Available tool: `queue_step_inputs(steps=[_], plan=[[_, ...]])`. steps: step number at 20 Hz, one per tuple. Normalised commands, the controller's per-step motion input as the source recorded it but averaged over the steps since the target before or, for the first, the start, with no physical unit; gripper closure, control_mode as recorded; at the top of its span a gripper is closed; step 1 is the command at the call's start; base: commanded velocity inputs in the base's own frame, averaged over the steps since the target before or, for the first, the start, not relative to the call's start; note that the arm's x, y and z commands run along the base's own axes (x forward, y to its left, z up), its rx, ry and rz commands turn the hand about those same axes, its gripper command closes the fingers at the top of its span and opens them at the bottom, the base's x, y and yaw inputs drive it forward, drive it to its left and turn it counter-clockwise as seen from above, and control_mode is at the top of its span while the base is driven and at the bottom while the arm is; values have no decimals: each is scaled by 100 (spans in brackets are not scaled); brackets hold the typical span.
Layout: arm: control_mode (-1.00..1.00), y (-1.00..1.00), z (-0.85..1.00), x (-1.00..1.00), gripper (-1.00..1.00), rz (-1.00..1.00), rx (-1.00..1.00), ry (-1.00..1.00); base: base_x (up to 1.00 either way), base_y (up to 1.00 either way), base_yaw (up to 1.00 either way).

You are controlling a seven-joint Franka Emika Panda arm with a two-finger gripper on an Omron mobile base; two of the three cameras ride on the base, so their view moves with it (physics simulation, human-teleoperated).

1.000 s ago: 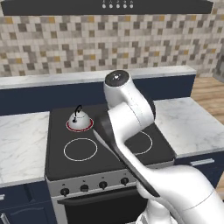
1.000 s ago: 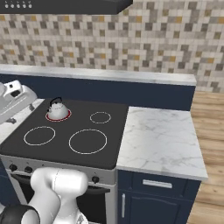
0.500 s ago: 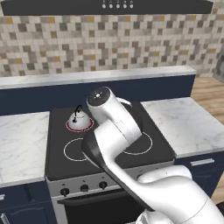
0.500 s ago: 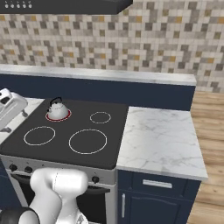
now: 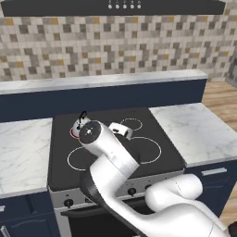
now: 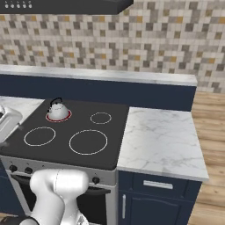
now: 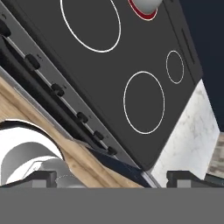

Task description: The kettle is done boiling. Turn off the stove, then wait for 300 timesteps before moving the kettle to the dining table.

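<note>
A: What is closest to us?

B: The robot's gripper (image 7: 111,177). Its two dark tips stand far apart at the bottom of the hand view. The fingers are wide open and hold nothing.

A: What is it looking at?

B: The stove (image 7: 109,70). The hand is up above the front of it and the picture is tipped sideways. You can see a row of black knobs (image 7: 57,89) along the steel front panel.

A: And past the knobs?

B: The flat black top with white rings on it. One burner ring (image 6: 59,116) at the back glows red.

A: Where is the kettle?

B: The kettle (image 6: 57,109) sits right on that red ring, at the back left of the stove. It is small, round and grey, with a thin black handle standing up. In the left base view the kettle (image 5: 80,125) peeks out from behind the white arm (image 5: 111,157), which bends over the stove top.

A: What is beside the stove?

B: A marble counter (image 6: 160,140) on the right, with dark blue cabinets under it.

A: And far back?

B: A dark blue ledge (image 6: 96,90) runs behind the stove. Behind that is a tiled wall (image 6: 167,39), and a hood (image 5: 115,7) hangs up top.
</note>
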Motion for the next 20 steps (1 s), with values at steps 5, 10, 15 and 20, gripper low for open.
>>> queue_step_inputs(steps=[5, 10, 15, 20], plan=[[-100, 16, -38, -18, -100, 1, -3, -7, 0, 0, 0], [-100, 14, -41, -19, -100, 2, -2, -9, 0, 0, 0], [-100, 13, -38, -21, -100, 3, -3, -8, 0, 0, 0], [-100, 7, -32, -6, -100, 1, -1, -6, 0, 0, 0]])
